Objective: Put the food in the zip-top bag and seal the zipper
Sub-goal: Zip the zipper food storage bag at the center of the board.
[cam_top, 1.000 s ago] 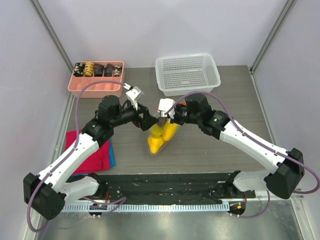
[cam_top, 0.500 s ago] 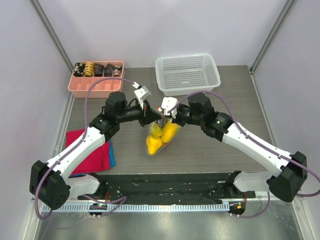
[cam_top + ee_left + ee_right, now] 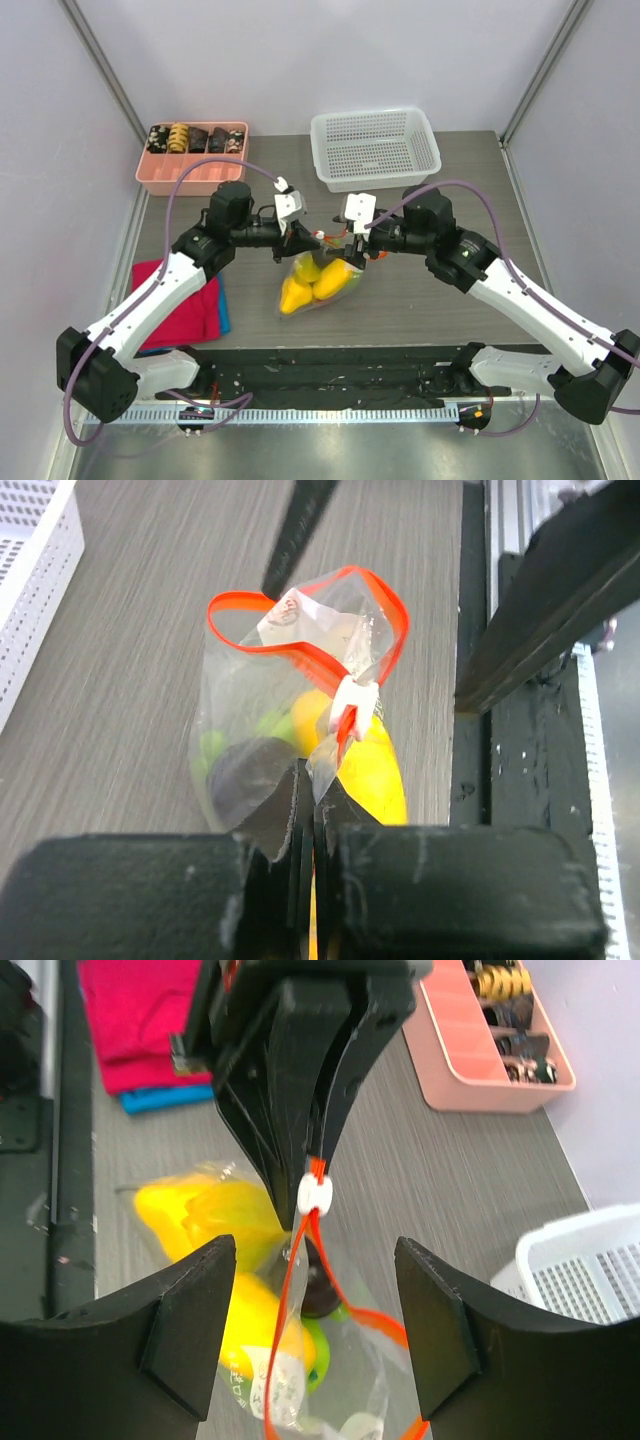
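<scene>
The zip-top bag [image 3: 315,280] hangs low over the table's middle, holding yellow lemons [image 3: 372,770], a dark plum [image 3: 245,775] and green fruit [image 3: 213,746]. Its zipper [image 3: 300,652] stands open in an orange-red loop, with the white slider [image 3: 351,696] at the end nearest my left gripper. That left gripper [image 3: 316,780] is shut on the bag's clear corner just below the slider. My right gripper [image 3: 315,1330] is open, one finger on each side of the zipper [image 3: 290,1310] and touching nothing. From above, the left gripper [image 3: 303,237] and right gripper [image 3: 345,243] face each other over the bag's mouth.
A pink tray [image 3: 190,178] with brown and black snack pieces sits at the back left. A white mesh basket [image 3: 375,148] stands at the back centre. A red-pink cloth [image 3: 185,310] over a blue one lies at the left. The black rail [image 3: 330,365] runs along the near edge.
My left gripper moved in and shut on the bag's corner. My right gripper opened, let go of the bag and moved up. The bag sagged slightly leftward.
</scene>
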Robot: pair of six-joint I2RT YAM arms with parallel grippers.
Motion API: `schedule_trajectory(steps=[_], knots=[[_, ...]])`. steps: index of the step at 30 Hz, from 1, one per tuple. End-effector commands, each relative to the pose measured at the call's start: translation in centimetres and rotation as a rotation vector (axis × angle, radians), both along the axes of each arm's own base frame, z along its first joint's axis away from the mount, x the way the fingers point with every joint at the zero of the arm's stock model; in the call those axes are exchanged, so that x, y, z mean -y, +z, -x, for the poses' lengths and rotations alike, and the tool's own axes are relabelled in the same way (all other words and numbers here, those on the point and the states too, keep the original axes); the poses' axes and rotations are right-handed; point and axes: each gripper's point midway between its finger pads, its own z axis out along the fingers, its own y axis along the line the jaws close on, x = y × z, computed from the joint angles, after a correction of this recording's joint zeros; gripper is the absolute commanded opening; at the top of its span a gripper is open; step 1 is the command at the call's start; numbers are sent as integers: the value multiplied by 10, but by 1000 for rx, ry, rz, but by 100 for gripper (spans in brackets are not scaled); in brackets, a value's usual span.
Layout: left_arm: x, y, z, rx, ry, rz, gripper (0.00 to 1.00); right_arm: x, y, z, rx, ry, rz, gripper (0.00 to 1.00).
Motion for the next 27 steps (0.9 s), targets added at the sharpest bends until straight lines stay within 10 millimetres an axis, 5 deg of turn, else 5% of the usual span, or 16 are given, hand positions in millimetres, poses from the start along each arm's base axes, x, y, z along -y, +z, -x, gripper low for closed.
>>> schedule_trajectory(steps=[1,11,18,24,27], knots=[[-1,35,11,219,-116,10,0,-10,41,18,-6,100,-107,70],[-2,41,16,264,-137,0,0,-27,40,24,-46,208,-111,53],[-2,44,19,273,-138,7,0,-35,32,11,-62,184,-90,44],[-2,50,18,284,-129,17,0,-34,20,6,-68,169,-68,10],[-3,53,18,290,-109,26,0,-31,12,7,-65,158,-51,1]])
